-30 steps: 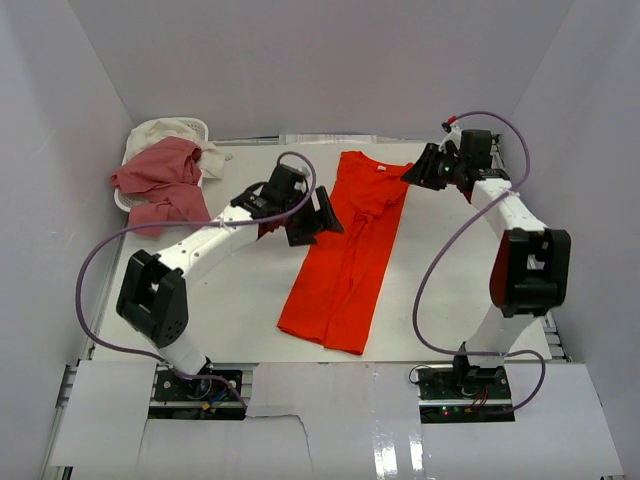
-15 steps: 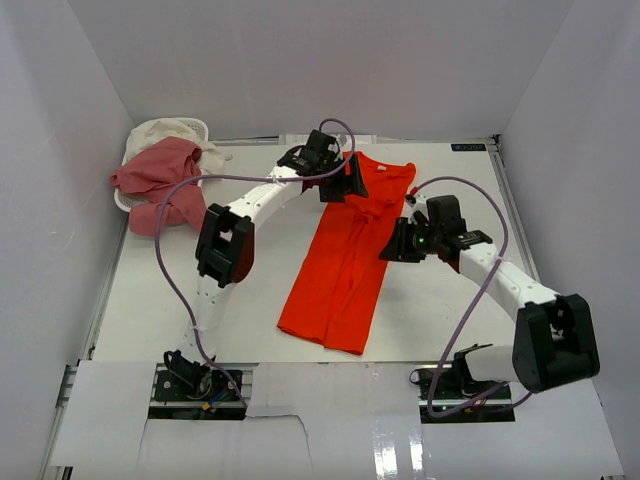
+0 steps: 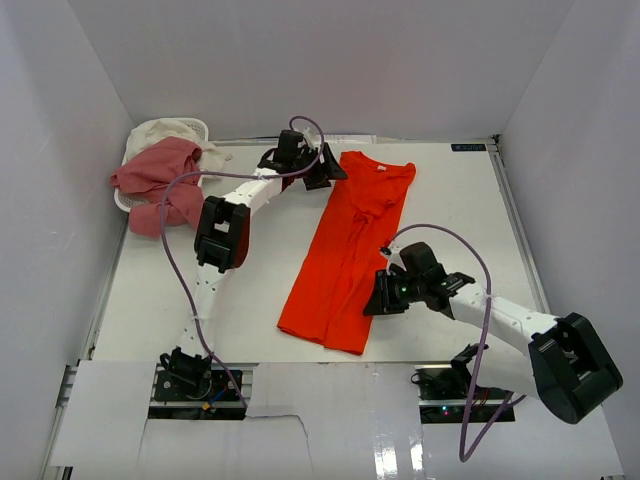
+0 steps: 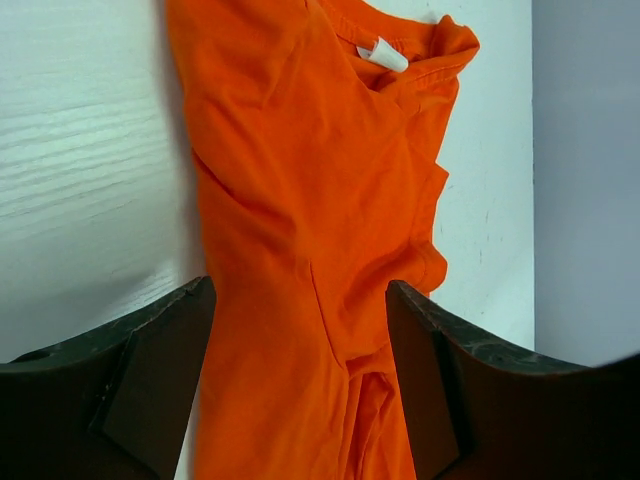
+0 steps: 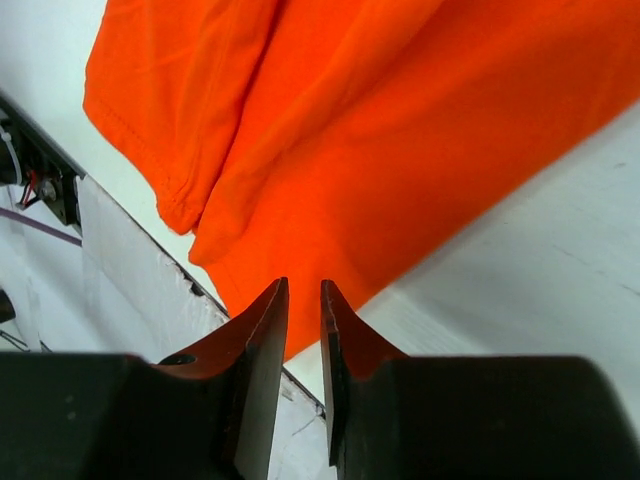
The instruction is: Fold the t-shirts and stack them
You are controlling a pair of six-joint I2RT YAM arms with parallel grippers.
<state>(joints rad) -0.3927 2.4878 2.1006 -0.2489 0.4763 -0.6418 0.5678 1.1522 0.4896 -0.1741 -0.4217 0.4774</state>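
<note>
The orange-red t-shirt (image 3: 345,250) lies folded lengthwise into a long strip on the white table, collar at the far end and hem toward me. My left gripper (image 3: 327,170) is open just above the shirt's far left part beside the collar. In the left wrist view (image 4: 300,310) orange cloth fills the gap between its fingers. My right gripper (image 3: 376,300) is by the shirt's near right edge. In the right wrist view (image 5: 303,287) its jaws are almost together and empty, over the hem corner. The dusty pink t-shirt (image 3: 160,185) and the cream-white t-shirt (image 3: 170,130) are heaped at the far left.
A small white plastic basket (image 3: 122,202) in the far left corner holds the pink and cream shirts, the pink one spilling over its side. White walls enclose the table on three sides. The table's near edge and the arm bases lie just below the shirt's hem.
My left gripper has moved from beside the shirt's upper left part to the shirt's collar end. My right gripper has come from the far right corner down to the shirt's near right edge.
</note>
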